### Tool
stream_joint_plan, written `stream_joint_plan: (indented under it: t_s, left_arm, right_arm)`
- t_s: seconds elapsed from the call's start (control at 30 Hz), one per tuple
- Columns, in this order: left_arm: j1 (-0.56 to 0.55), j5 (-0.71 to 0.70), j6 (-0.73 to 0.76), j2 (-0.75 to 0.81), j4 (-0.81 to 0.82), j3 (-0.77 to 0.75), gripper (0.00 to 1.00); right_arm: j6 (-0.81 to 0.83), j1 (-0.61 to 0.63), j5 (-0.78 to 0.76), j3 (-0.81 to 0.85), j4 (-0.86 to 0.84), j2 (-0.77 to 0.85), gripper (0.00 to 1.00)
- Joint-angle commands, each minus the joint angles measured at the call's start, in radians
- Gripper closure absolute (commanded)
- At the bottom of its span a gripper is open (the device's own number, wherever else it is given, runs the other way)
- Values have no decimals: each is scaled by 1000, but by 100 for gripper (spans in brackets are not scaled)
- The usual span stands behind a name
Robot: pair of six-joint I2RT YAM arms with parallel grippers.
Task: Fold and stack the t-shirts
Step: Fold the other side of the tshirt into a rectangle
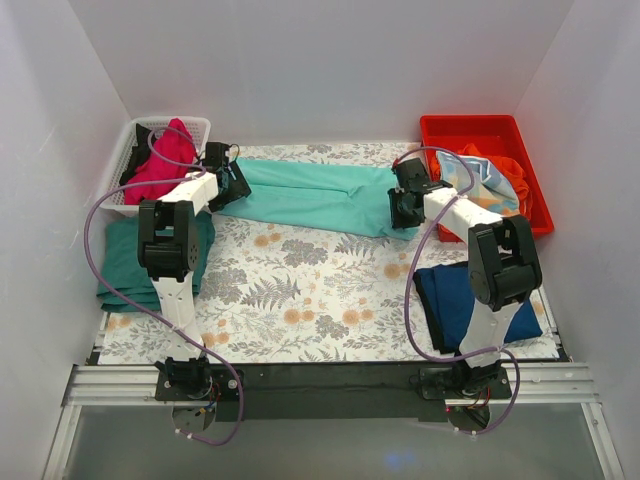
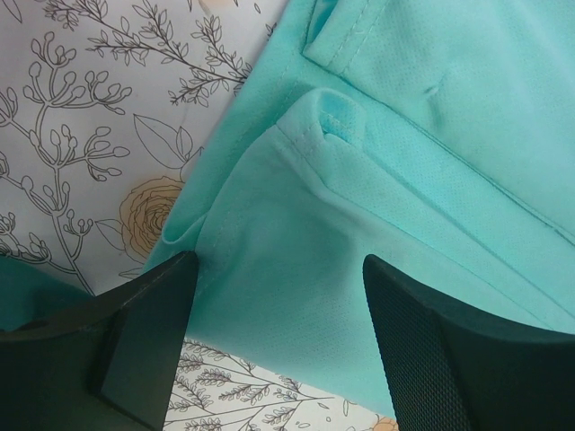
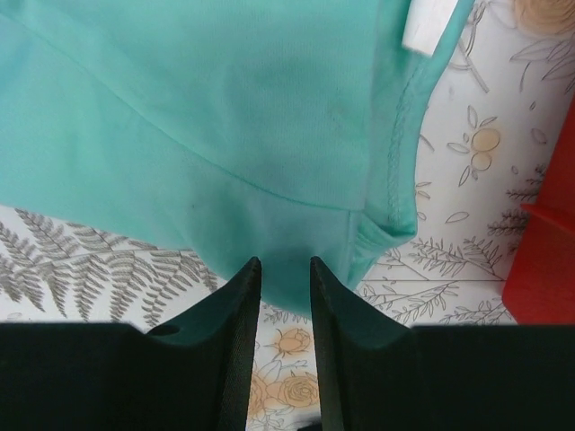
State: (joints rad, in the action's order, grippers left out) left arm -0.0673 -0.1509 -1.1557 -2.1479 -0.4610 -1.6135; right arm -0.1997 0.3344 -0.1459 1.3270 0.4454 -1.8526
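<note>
A mint-green t-shirt (image 1: 310, 195), folded into a long strip, lies across the back of the floral table cover. My left gripper (image 1: 232, 186) is over its left end. In the left wrist view its jaws (image 2: 278, 260) stand wide open astride the mint cloth (image 2: 377, 162). My right gripper (image 1: 400, 211) is at the strip's right end. In the right wrist view (image 3: 286, 262) its jaws stand a narrow gap apart over the cloth's rounded corner (image 3: 225, 108), and the cloth lies smooth. A folded dark-green shirt (image 1: 125, 262) lies at the left. A folded navy shirt (image 1: 450, 297) lies at the right.
A white basket (image 1: 200, 126) at the back left holds a magenta shirt (image 1: 165, 160) and dark cloth. A red bin (image 1: 480, 130) at the back right holds orange and patterned cloth. White walls close in three sides. The floral cover (image 1: 300, 290) spans the middle.
</note>
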Motion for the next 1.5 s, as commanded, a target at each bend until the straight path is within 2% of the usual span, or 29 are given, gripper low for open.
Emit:
stream_joint_plan:
  t_s: [0.0,0.2,0.37,0.8,1.03,1.13,1.27,1.47]
  left_arm:
    - [11,4,-16,29,1,10,27]
    - [11,-7,-13,28,1,14,27]
    - [14,-7,-15,17,1,12,26]
    - [23,-26,-16,3,-15,23,26]
    - [24,-33,-7,-36,-15,29,26]
    - [24,-79,8,-52,-36,27,26]
    - [29,-133,28,-72,-59,38,26]
    - [32,-213,47,-109,-107,41,26]
  right_arm:
    - [59,-20,31,-74,-102,70,65]
    - [97,-90,46,-160,-185,131,63]
    - [115,-132,118,-189,-232,148,63]
    - [79,-130,322,-212,-281,122,65]
    - [49,-127,374,-239,-272,37,68]
    - [23,-129,286,-216,-217,0,71]
    - [6,-127,69,-169,-125,-36,73]
    - [-15,-132,-154,-77,-8,-86,75]
